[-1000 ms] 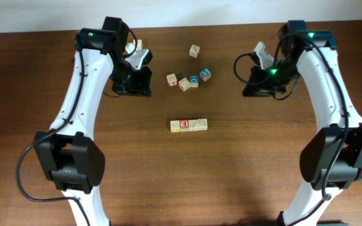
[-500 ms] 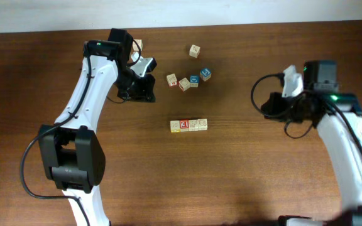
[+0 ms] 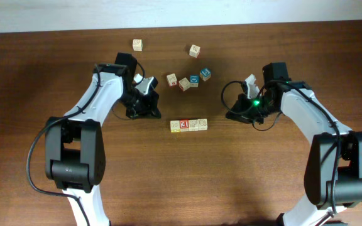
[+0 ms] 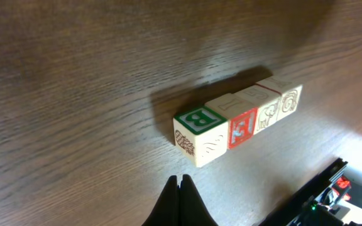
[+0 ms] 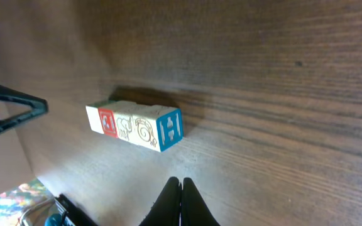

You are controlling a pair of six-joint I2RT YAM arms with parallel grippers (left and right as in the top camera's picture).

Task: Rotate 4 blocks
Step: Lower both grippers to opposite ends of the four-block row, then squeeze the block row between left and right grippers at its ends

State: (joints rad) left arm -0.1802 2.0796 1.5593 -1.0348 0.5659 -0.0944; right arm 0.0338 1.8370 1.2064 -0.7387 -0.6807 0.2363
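Four blocks (image 3: pixel 188 125): touching row, mid counter (image 3: pixel 231 188). Closed, empty: left tool (image 4: pixel 181 187) left of row, right tool (image 5: pixel 181 186) right of row. Suggested: nudge opposite ends evenly, keeping row intact.

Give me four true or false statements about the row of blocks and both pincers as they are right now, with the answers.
1. Four blocks lie in one touching row. True.
2. The left pincer grips the green B block. False: it is shut on nothing, short of that block.
3. The right pincer is shut and empty. True.
4. The row's end face toward the right pincer is red. False: that end shows a blue H face.
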